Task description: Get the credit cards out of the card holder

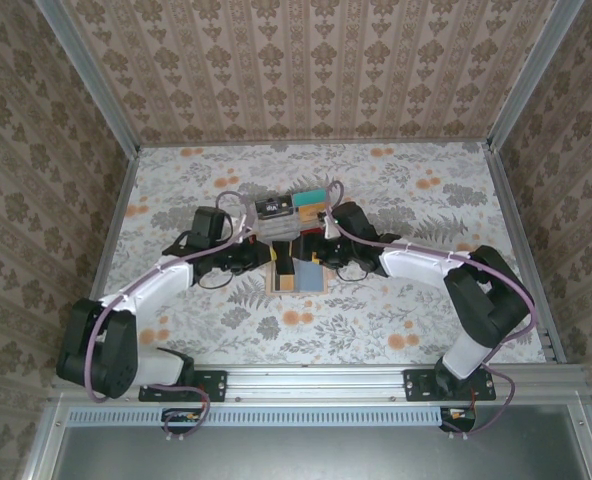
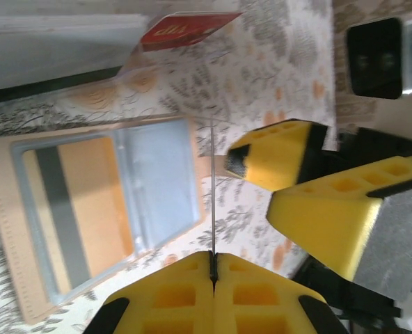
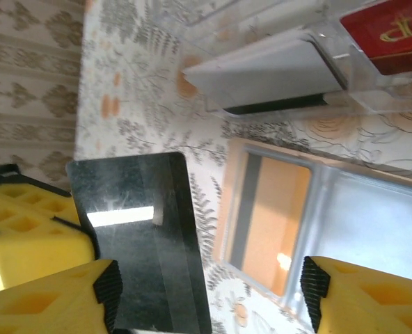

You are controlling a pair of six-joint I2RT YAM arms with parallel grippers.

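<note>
Noted left pincer [image 2: 213, 273] clenched on black card [image 3: 142, 236], edge-up — likely to carry it clear to tray [image 3: 331, 62] at 12 o'clock. Saw right pincer [image 3: 209, 282] released beside it. Found card holder [image 2: 161, 181] spread flat at counter [image 1: 426, 300] centre — orange card [image 2: 98, 202] not yet pulled.

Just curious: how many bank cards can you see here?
6: black card in left gripper, orange card in wallet, red, teal, orange and black cards in tray. More may be hidden.

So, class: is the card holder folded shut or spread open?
Spread open: the card holder lies flat, both inner pockets facing up, an orange card inside one.
</note>
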